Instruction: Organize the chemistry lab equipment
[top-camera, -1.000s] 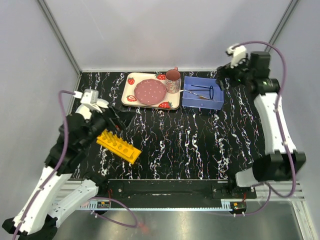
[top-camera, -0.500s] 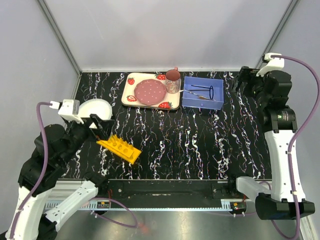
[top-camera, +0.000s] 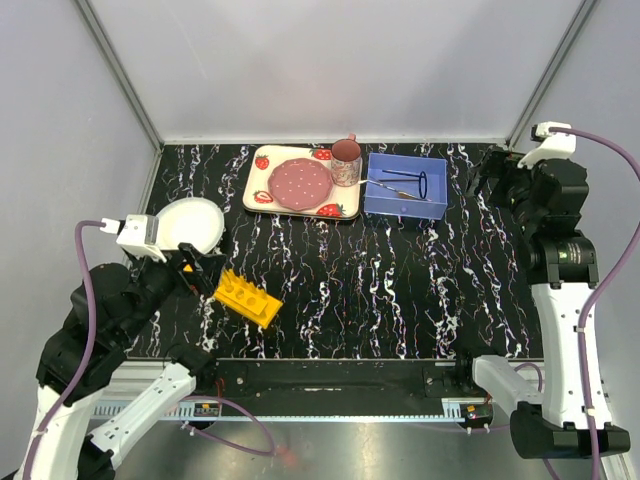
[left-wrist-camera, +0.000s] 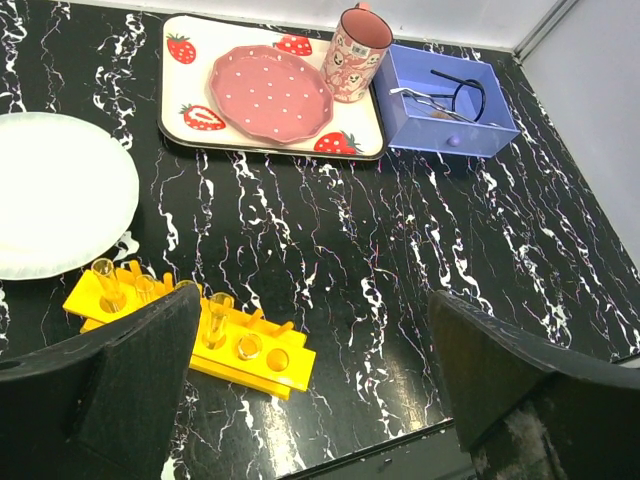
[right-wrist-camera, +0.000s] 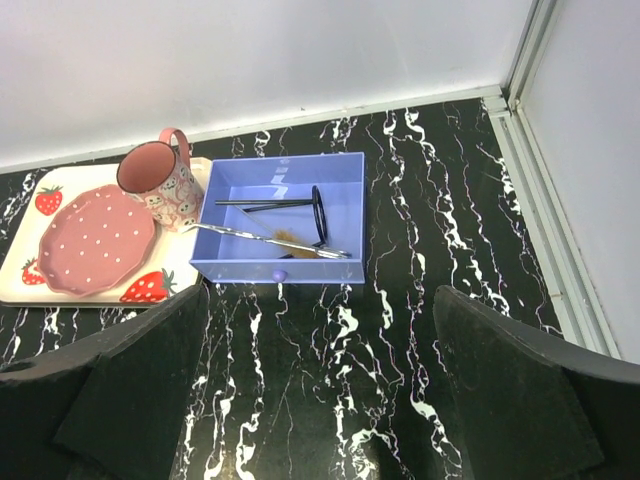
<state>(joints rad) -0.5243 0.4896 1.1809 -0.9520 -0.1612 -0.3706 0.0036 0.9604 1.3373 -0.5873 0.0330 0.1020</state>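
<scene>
The yellow rack (top-camera: 248, 297) lies at an angle at the near left of the black marbled table, with clear glass tubes (left-wrist-camera: 105, 283) standing in some of its holes. A blue open box (top-camera: 405, 186) at the back holds thin wire tongs (right-wrist-camera: 270, 240), a tan-bristled brush (right-wrist-camera: 290, 238) and a black ring-shaped item (right-wrist-camera: 317, 212). My left gripper (top-camera: 195, 268) hovers open just left of the rack (left-wrist-camera: 190, 330), nothing between its fingers. High at the back right, my right gripper (top-camera: 490, 175) stands open and empty, to the right of the box.
A strawberry-print tray (top-camera: 258, 178) with a pink plate (top-camera: 299, 182) and a pink cup (top-camera: 346, 162) sits left of the blue box. A round white plate (top-camera: 190, 225) lies at the left edge, behind the rack. Grey walls close in the table.
My left arm has drawn back toward the near left, uncovering the white plate. My right arm has swung right, away from the blue box. Both grippers stayed open.
</scene>
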